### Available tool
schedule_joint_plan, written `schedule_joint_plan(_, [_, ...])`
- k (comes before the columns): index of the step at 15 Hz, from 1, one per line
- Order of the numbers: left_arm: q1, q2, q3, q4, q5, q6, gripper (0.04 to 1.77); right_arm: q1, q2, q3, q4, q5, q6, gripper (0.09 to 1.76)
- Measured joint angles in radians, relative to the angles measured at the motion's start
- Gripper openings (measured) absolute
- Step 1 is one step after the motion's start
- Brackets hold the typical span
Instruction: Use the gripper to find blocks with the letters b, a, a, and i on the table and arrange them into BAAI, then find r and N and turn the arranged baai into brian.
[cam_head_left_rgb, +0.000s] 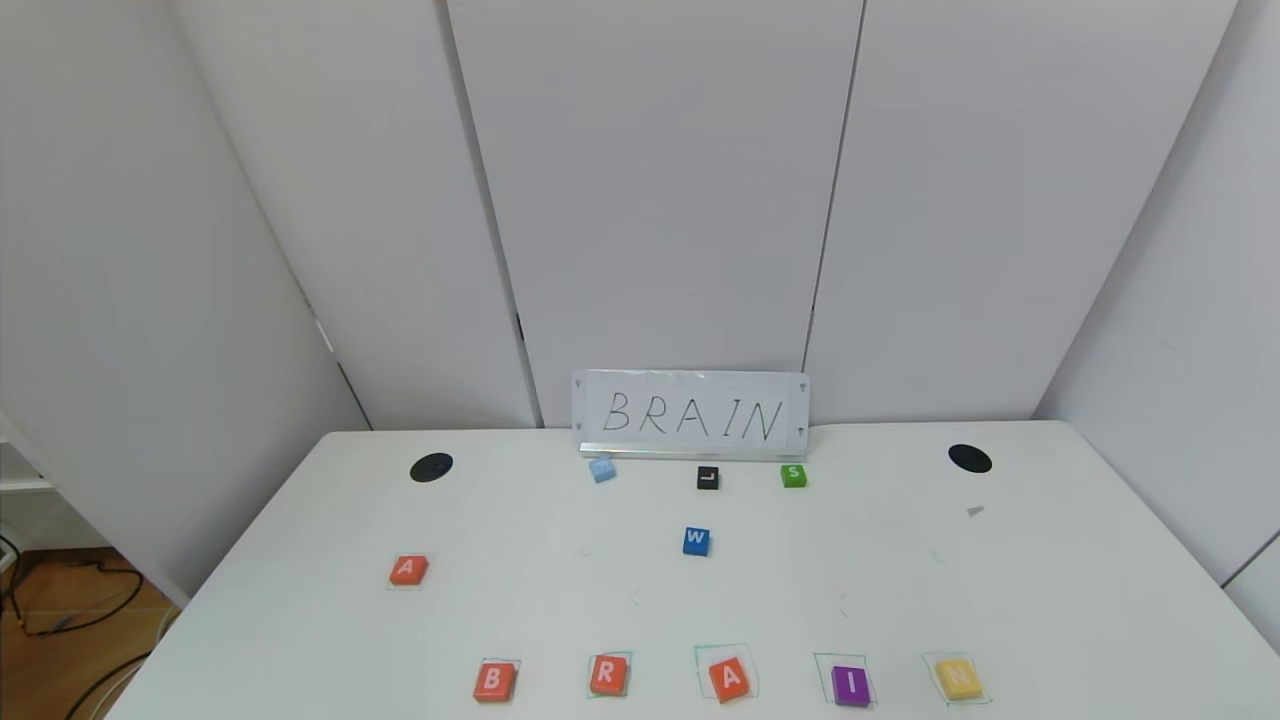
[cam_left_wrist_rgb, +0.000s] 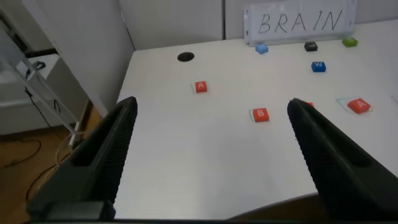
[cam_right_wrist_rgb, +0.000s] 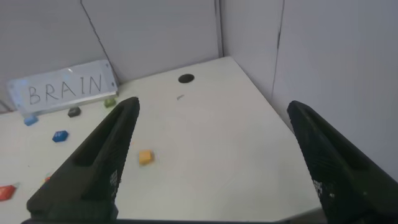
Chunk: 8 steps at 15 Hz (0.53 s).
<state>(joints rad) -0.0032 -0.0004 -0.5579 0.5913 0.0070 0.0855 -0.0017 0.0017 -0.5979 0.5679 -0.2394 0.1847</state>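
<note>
Orange-red B (cam_head_left_rgb: 494, 681), R (cam_head_left_rgb: 608, 675), A (cam_head_left_rgb: 729, 679), purple I (cam_head_left_rgb: 851, 685), yellow N (cam_head_left_rgb: 959, 679) form one row; my left gripper (cam_left_wrist_rgb: 208, 155) and right gripper (cam_right_wrist_rgb: 211, 155) both gape wide above the table (cam_head_left_rgb: 1050, 600).

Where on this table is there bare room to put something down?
The table is bare on its right side, between the N block and the far right hole. A bare band also lies between the W block and the front row. That row, from B to N, is crowded, as is the strip below the sign.

Head cam looks down front-on; both wrist cams view from table's (cam_head_left_rgb: 1050, 600) near corners, sharing BRAIN sign (cam_head_left_rgb: 690, 414).
</note>
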Motion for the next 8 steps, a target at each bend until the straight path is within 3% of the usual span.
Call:
schedule_joint_plan(4, [0.000, 0.000, 0.082, -0.234, 0.004, 0.000, 1.72, 0.000, -0.001, 0.148, -0.296, 0.039, -0.039, 1.71])
schedule_joint_plan(8, [0.000, 0.000, 0.255, -0.457, 0.017, 0.000, 1.72, 0.000, -0.002, 0.369, -0.556, 0.066, -0.075, 1.71])
